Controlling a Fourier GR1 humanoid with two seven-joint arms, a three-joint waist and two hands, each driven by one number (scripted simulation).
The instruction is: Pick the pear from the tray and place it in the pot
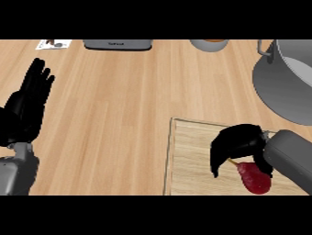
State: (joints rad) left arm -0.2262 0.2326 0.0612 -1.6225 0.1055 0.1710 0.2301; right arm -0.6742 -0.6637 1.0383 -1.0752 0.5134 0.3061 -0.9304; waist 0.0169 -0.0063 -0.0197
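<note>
A dark red pear [255, 179] lies on the light wooden tray [186, 160] at the lower right. My right hand [236, 143] hovers over the pear's stem end with its fingers curled downward; they stand around the top of the pear, and I cannot see whether they touch it. The grey pot [291, 87] stands at the right edge, behind the tray, partly cut off by the view. My left hand [29, 103] rests open at the far left, fingers up.
Along the counter's back edge stand a grey appliance [118, 44], a round cup or bowl [208, 44] and a small card [53, 44]. Bare wooden counter lies between my left hand and the tray.
</note>
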